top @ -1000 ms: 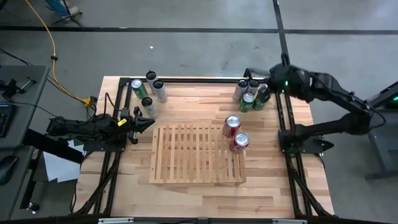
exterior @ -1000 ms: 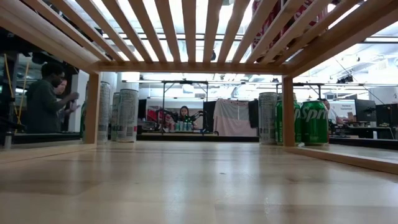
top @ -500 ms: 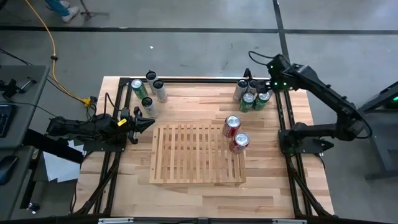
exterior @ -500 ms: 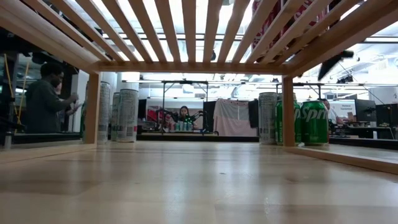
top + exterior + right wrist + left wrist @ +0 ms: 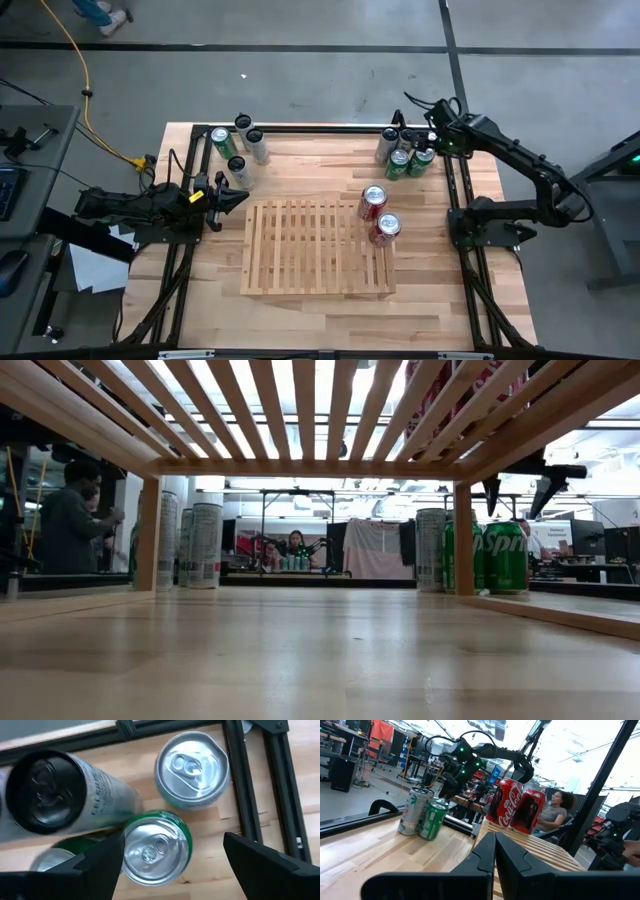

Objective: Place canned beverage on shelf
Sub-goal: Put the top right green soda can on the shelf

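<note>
right pincer (image 5: 170, 857) held open above the green can (image 5: 156, 846) at the far right can cluster; shelf (image 5: 318, 247) set mid-bench.
at the bench's (image 5: 300, 310) left edge the left pincer (image 5: 243, 196) is parked raised with fingers closed together, nothing held, pointed toward the shelf. a group of four cans (image 5: 238, 147) is seen at the far left corner. the slatted shelf is laid flat in the middle, with two red cans (image 5: 378, 214) stood upright on its right side, one just behind the other. at the far right corner a second can cluster (image 5: 402, 153) is stood on the bench, off the shelf; the right pincer is positioned over it, fingers spread wide either side of a green can's top, not touching it.
</note>
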